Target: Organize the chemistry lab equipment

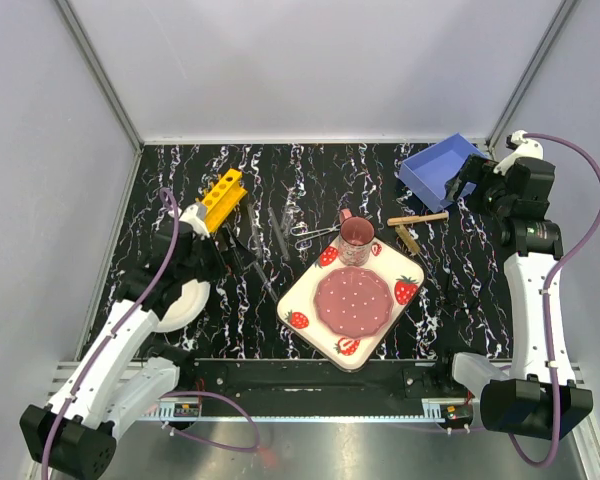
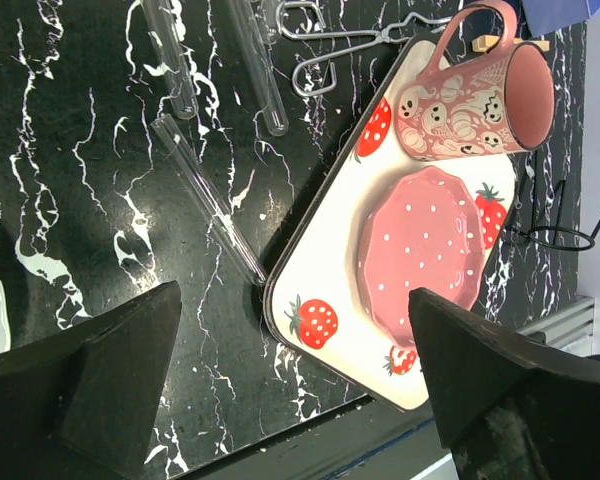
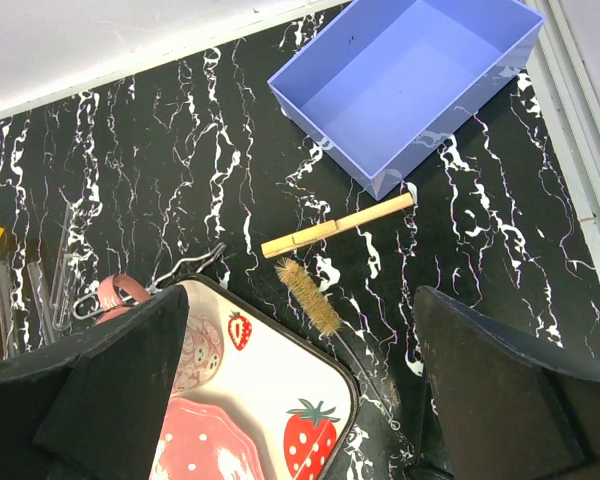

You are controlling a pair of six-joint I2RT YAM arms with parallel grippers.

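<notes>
The chemistry lab equipment lies spread over the black marbled table (image 1: 160,190), none of it in either pincer. I see the yellow rack (image 1: 223,197) at the far left, lying on a diagonal just beside my left arm's wrist. Three clear tubes (image 2: 205,195) lie flat between the rack and the strawberry tray (image 2: 325,240), and the nearest tube's end comes just beside the tray's edge. The metal scissors (image 2: 350,40) rest next to the pink mug (image 2: 460,100), which stands upright at the tray's far corner. On the right side, the wooden clamp (image 3: 335,228) lies just in front of the blue bin (image 3: 420,165), with a bristle brush (image 3: 308,295) beside it, near the tray.

My left gripper (image 2: 290,293) hovers over the tubes and the tray's edge, fingers spread wide and holding nothing. My right gripper (image 3: 302,295) hangs above the brush and clamp, jaws likewise wide apart and empty.
</notes>
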